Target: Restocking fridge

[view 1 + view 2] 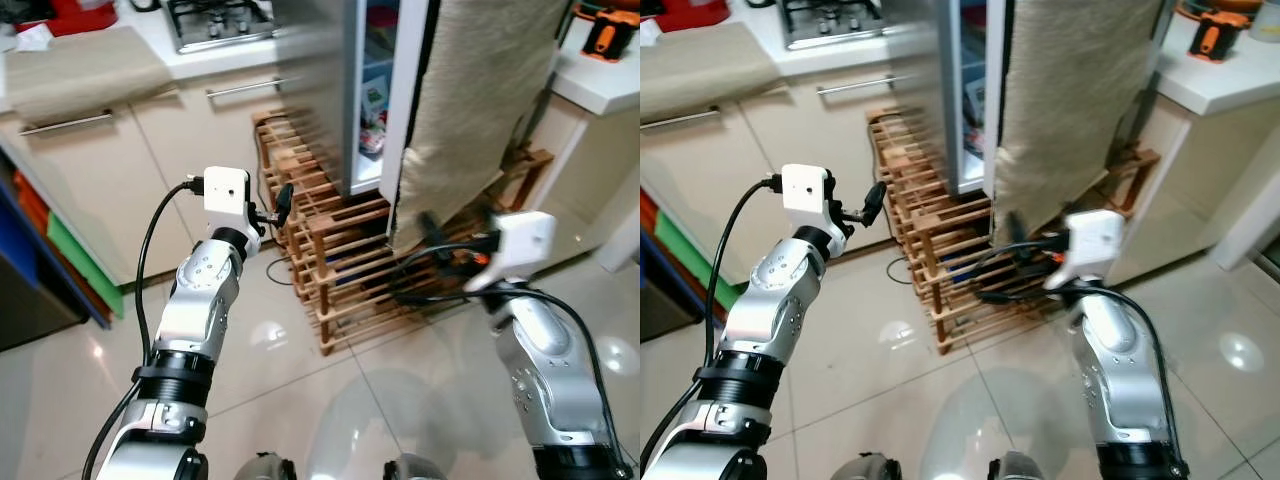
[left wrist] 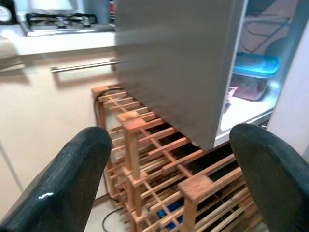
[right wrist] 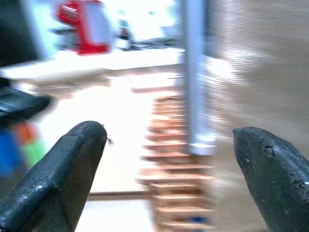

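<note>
Left wrist view: left gripper (image 2: 171,181) fingers spread wide before the ajar fridge door (image 2: 176,63), above the wooden rack (image 2: 159,164). Right gripper (image 3: 171,179) fingers also wide, empty.

A glossy pale tiled floor (image 1: 300,380) carries a wooden slatted rack (image 1: 330,250), which stands against cream cabinets below the open fridge (image 1: 375,90).

Wooden rack (image 1: 330,250) below fridge (image 1: 345,90), right of cabinets (image 1: 150,150).
</note>
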Motion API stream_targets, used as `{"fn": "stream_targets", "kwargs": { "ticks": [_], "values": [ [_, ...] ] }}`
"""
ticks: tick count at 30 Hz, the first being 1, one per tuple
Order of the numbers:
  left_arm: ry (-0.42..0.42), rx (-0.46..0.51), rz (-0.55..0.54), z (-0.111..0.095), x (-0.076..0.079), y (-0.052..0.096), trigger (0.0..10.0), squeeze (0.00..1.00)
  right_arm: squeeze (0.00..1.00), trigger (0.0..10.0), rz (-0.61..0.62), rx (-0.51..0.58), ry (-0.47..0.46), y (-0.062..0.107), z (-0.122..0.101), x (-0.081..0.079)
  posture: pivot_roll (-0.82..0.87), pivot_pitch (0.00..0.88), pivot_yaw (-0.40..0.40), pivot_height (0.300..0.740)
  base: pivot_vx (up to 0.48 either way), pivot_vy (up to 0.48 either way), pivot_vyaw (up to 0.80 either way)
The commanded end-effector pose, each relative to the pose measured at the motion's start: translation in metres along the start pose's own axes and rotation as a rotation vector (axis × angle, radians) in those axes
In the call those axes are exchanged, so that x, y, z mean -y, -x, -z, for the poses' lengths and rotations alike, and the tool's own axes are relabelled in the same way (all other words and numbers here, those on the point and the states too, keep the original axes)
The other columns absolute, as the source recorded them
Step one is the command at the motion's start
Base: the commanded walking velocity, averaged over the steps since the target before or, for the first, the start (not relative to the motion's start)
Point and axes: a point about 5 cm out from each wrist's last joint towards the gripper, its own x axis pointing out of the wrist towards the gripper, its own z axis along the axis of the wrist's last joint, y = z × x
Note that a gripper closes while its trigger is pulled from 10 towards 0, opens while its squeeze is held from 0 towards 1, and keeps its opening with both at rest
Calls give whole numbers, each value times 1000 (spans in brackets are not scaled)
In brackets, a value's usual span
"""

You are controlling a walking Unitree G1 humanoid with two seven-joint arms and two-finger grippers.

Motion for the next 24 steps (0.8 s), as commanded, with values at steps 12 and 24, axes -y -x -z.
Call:
{"fn": "stream_targets", "kwargs": {
  "ticks": [12,24],
  "values": [
    [-19,24,-37,-5,-6,-1,10000,0,0,10000,-83,190,69,-71,-63,6,-119,0,46,697,0,0,0],
    [-34,36,-58,-9,-12,1,10000,0,0,10000,-205,223,-98,-112,-84,6,-76,0,39,697,0,0,0]
  ]
}}
